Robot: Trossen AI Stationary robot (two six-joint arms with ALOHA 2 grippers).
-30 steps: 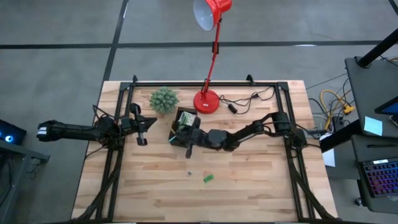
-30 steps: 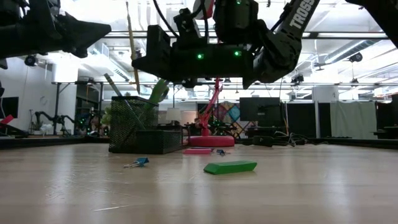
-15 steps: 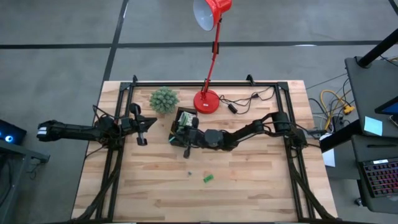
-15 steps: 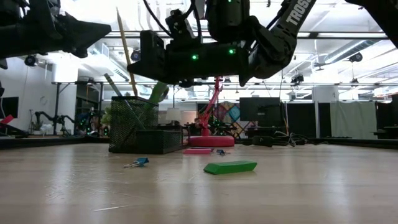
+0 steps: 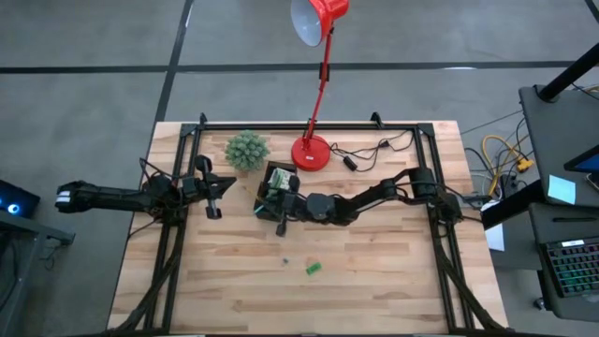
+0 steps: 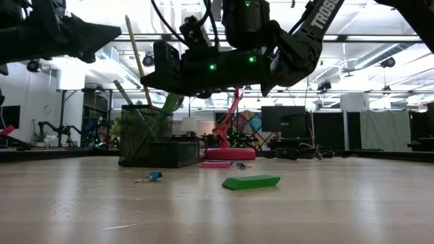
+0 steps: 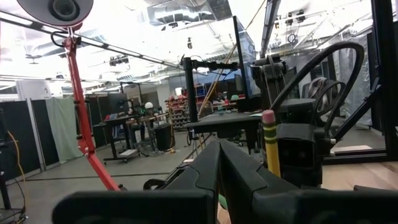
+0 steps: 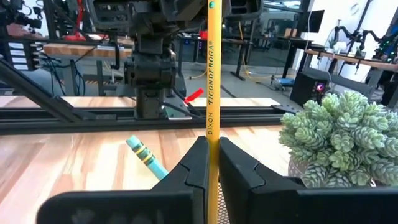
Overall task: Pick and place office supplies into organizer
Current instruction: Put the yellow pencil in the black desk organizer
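Pale wooden plank tabletop (image 5: 374,281) framed by black rails, with an open workshop of desks and screens beyond.

Right gripper (image 8: 210,146) reaching in from the right, clamped on the yellow hexagonal wooden pencil (image 8: 212,74), held above the near edge of the black wire-mesh box organizer (image 6: 152,146) at the table's far middle. Pencil nearly upright, tilted slightly, pink eraser end uppermost. Left gripper (image 5: 213,195) waiting well to the left of the organizer, fingers together on nothing.

For the step in hand, by judgement: bring the pencil fully vertical, centre the lower end over the tall compartment, clear of the green pieces already standing there, then lower until the tip is well inside before letting go. Release high and expect a bounce off the mesh rim or a topple outward. Keep the wrist clear of the organizer wall; a light box, likely to slide if nudged.

Pencil: slim, rigid, lacquered, apt to roll. Mesh: stiff, open weave, square-cornered. On the boards nearer the front, a flat green rubbery block (image 6: 251,181) and a small blue clip (image 6: 150,177), both low and fiddly to pinch. In the organizer, a teal pen-like stick (image 8: 144,155), leaning out over the rim.
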